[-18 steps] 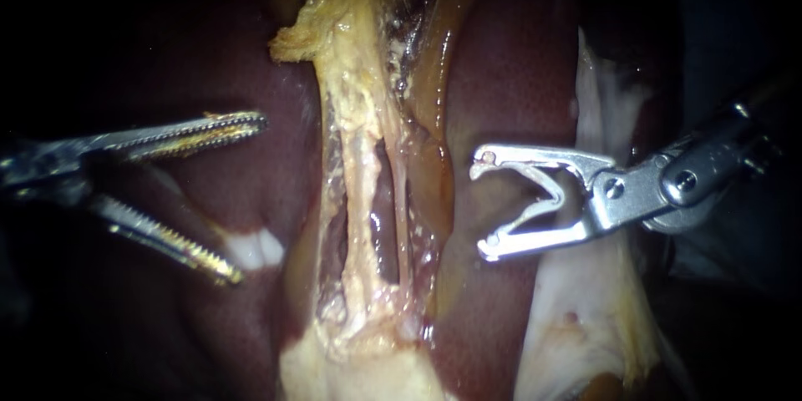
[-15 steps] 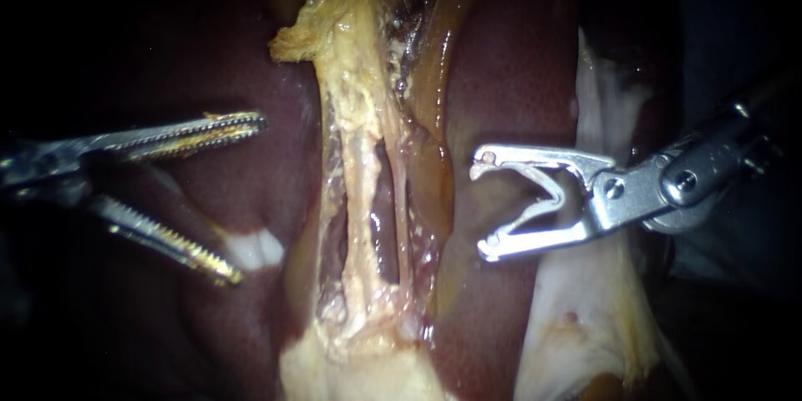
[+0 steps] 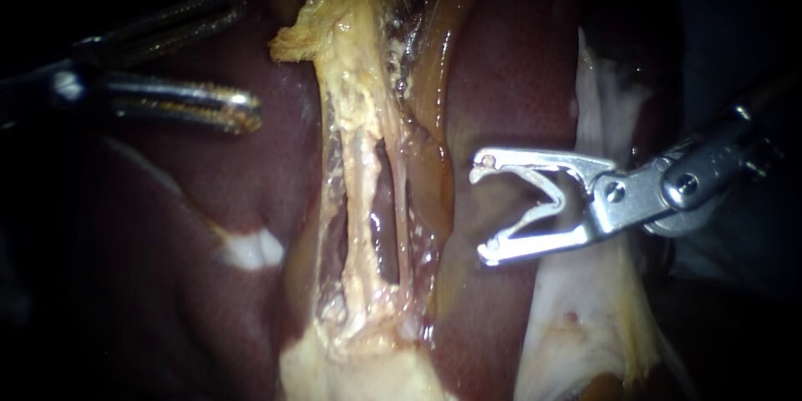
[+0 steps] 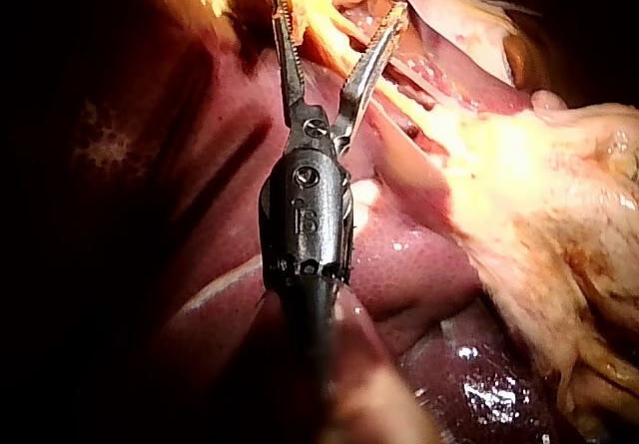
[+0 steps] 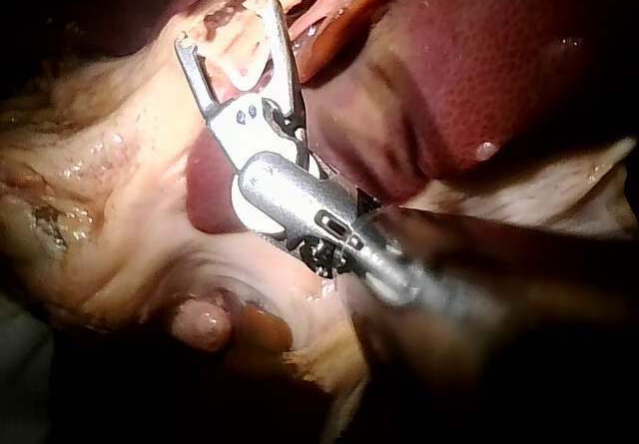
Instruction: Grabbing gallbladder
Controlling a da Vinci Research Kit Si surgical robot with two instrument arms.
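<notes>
A yellowish strip of gallbladder tissue [image 3: 347,58] runs down the middle of the endoscope view over the dark red liver [image 3: 510,75]. Lower down it splits into two thin tubes [image 3: 363,200] with gaps between them. My left instrument [image 3: 246,58] is up at the left, jaws open, just left of the strip's upper part and holding nothing. In the left wrist view its toothed jaws [image 4: 339,10] stand apart, with a yellow strand showing behind them. My right instrument [image 3: 482,207] is to the right of the tubes, jaws wide open with a V-shaped clip between them, as the right wrist view [image 5: 228,23] also shows.
A pale white sheet of tissue [image 3: 585,317] lies under and below my right instrument. An amber band [image 3: 434,75] runs along the right side of the strip. A small white patch [image 3: 251,249] marks the liver at the lower left. Pale tissue [image 3: 359,368] widens at the strip's lower end.
My left instrument has risen against the liver and turned, so its jaws now lie closer together near the strip's upper part. My right instrument has barely moved.
</notes>
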